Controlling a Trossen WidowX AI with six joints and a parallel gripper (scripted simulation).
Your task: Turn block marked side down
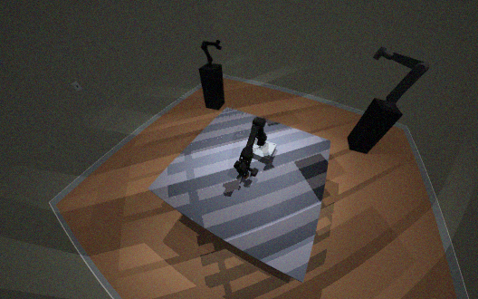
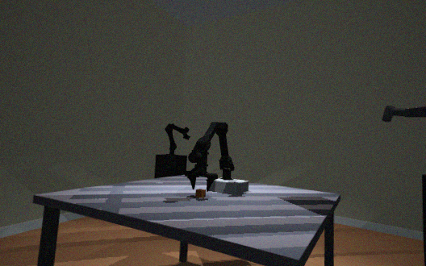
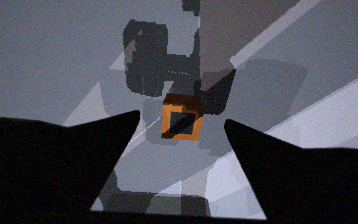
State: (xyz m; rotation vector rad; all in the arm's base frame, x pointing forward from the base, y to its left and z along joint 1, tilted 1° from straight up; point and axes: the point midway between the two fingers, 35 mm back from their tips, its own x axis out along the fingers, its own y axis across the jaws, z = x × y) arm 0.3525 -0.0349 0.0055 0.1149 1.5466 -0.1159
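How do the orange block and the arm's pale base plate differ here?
The block is orange with a dark marked face up; the base plate is plain pale grey. The block is small and cube-like, the base plate wider and flatter. The block sits free below the open gripper; the base plate carries the arm. Both rest on the table.

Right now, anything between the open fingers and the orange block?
Nothing. In the wrist view the block sits on bare striped table beyond the open gripper, dark-marked face up; only shadows cross the gap.
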